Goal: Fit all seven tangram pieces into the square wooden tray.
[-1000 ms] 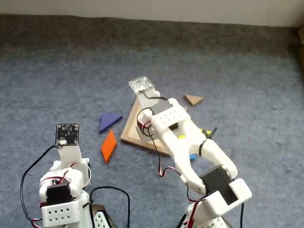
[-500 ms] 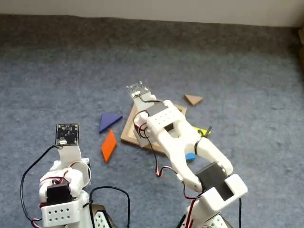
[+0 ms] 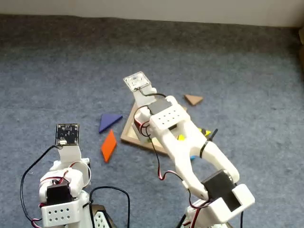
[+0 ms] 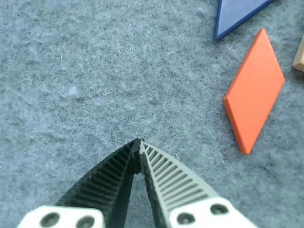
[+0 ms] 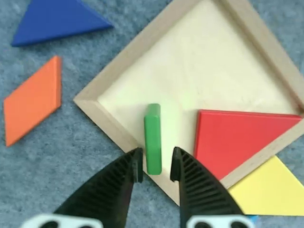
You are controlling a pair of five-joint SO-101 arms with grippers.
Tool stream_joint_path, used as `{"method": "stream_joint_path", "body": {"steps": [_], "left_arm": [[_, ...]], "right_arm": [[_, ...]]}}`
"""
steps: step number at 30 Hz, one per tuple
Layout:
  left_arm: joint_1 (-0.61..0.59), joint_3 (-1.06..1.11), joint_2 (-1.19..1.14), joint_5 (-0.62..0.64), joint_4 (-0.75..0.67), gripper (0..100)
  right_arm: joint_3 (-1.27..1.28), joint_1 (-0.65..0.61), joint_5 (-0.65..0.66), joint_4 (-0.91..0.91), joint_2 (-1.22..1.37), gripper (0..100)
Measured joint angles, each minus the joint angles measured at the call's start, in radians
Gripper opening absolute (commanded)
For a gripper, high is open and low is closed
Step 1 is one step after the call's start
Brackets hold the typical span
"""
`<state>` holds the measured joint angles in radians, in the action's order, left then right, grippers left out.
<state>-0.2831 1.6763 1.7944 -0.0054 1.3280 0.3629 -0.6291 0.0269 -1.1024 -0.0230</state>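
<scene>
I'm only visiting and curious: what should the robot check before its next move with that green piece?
1. Green piece lying flat in the tray: not ok, it stands on its edge.
2. Right gripper open, with a finger on each side of the green piece's near end: ok.
3. Fingers touching the green piece: cannot tell.
4. Red triangle flat inside the tray: ok.
5. All pieces in the tray: not ok; the blue triangle, orange diamond, yellow triangle and brown triangle lie outside.
6. Left gripper out of the way: ok, shut over bare carpet.
</scene>
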Motion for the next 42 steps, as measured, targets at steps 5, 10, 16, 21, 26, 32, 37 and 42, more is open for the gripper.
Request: {"method": "stream_joint_path", "body": {"steps": [5,10,16,21,26,32,37,42], "left_arm": [[0.000,0.000,0.000,0.000,0.000,1],[0.000,0.000,0.000,0.000,0.000,1],[0.000,0.000,0.000,0.000,0.000,1],[0.000,0.000,0.000,0.000,0.000,1],[0.000,0.000,0.000,0.000,0.000,1],[0.000,0.000,0.000,0.000,0.000,1],[0.000,0.000,0.000,0.000,0.000,1],[0.000,0.000,0.000,0.000,0.000,1]], "right_arm": [[0.000,0.029,0.000,0.018,-0.003,10.6],[0.000,0.058,0.000,0.034,-0.003,10.6],[0.000,0.063,0.000,0.035,-0.003,10.6],[0.000,0.063,0.000,0.037,-0.003,10.6],[0.020,0.063,0.000,0.075,-0.003,10.6],[0.081,0.063,0.000,0.121,-0.003,10.6],[0.081,0.107,0.000,0.127,-0.003,10.6],[0.081,0.161,0.000,0.124,-0.003,10.5]]}}
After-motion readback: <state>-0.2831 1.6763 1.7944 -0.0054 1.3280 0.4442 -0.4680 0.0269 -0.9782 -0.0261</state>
